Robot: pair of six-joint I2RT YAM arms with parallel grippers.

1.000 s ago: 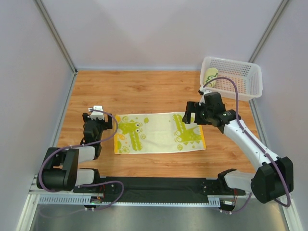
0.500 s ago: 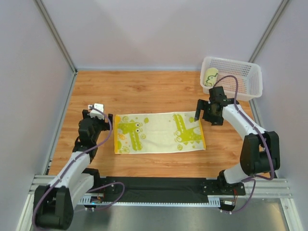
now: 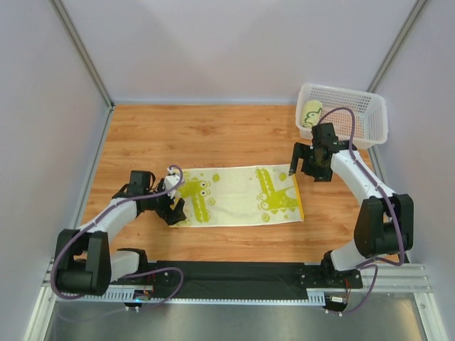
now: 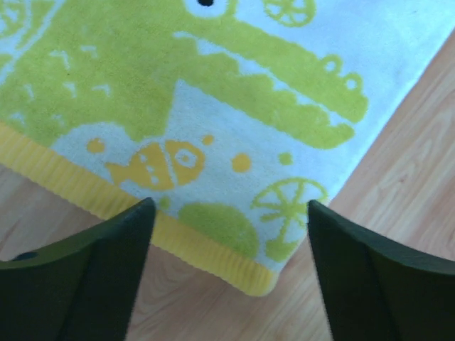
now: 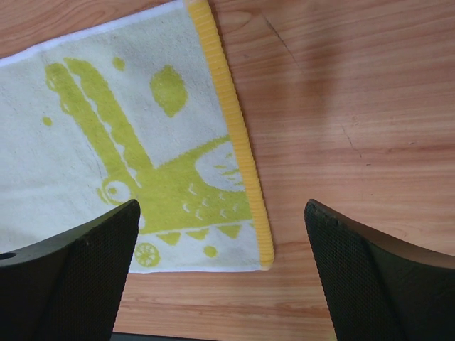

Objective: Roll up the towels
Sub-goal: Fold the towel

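Note:
A white towel [image 3: 234, 195] with green crocodile prints and yellow end hems lies flat and unrolled on the wooden table. My left gripper [image 3: 175, 207] is open low over the towel's near left corner. In the left wrist view that towel corner [image 4: 213, 128] lies between the spread fingers of the left gripper [image 4: 229, 211]. My right gripper [image 3: 301, 165] is open at the towel's far right corner. In the right wrist view the towel's yellow-hemmed corner [image 5: 142, 142] sits between the spread fingers of the right gripper [image 5: 220, 207]. Neither gripper holds anything.
A white plastic basket [image 3: 377, 121] stands at the back right of the table, with one rolled towel [image 3: 311, 112] in its left end. Grey walls enclose the table on three sides. A black rail runs along the near edge.
My left gripper swung right from beside the towel's left edge onto its near left corner. My right gripper moved from over the towel's right end to its far right corner.

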